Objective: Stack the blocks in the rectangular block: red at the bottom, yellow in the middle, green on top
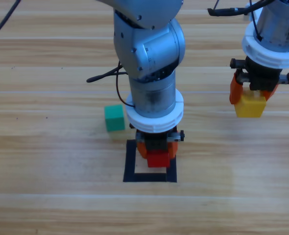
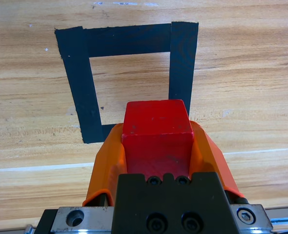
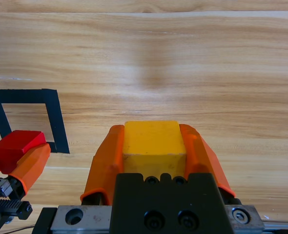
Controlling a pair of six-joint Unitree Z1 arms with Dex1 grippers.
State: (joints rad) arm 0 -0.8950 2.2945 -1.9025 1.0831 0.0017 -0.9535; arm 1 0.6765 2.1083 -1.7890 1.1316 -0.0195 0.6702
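The red cube (image 1: 158,158) (image 2: 156,127) sits between the orange jaws of my left gripper (image 1: 157,155) (image 2: 156,134), which is shut on it over the black tape rectangle (image 1: 131,164) (image 2: 80,87). I cannot tell whether the cube touches the wood. Off to the right, my right gripper (image 1: 251,100) (image 3: 154,146) is shut on the yellow cube (image 1: 250,105) (image 3: 153,138), held above the table. The teal-green cube (image 1: 114,118) rests on the table just up and left of the rectangle. In the right wrist view the red cube (image 3: 14,146) and the rectangle (image 3: 55,124) show at the left.
Bare wooden table surrounds the rectangle on all sides. A black cable (image 1: 105,76) loops out beside the left arm's body, which hides the back edge of the rectangle in the high view.
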